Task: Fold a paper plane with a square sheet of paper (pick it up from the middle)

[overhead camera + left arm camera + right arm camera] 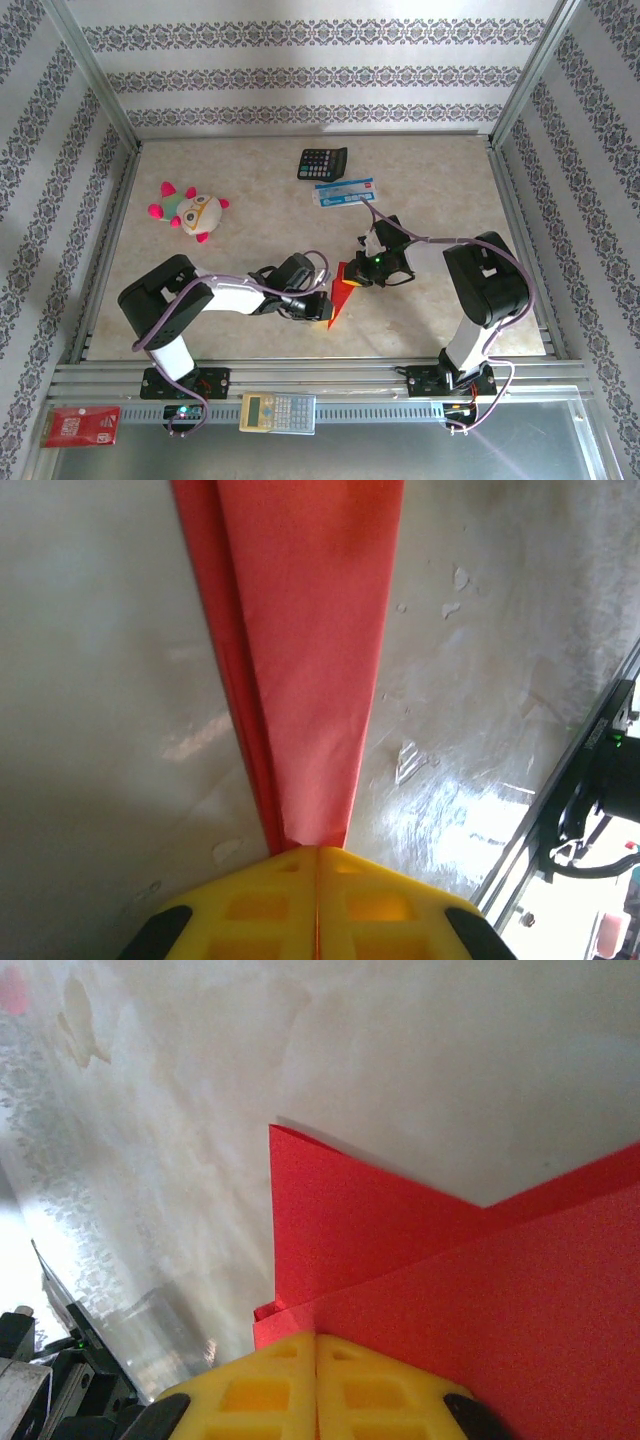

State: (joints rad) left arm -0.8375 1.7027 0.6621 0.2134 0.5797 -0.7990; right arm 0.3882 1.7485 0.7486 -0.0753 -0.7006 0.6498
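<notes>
Both the left tool [318, 852] and right tool [316, 1338] pinch the paper plane [300, 660]

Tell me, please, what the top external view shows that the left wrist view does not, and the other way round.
Top external view's own: a black calculator, a plush toy with pink spikes, a blue-and-white packet, and the right pincer at the thin red folded paper. Left wrist view's own: the paper's overlapping layers narrowing into the shut, yellow-tipped left pincer. Shared: that paper, the left pincer, the beige table.
</notes>
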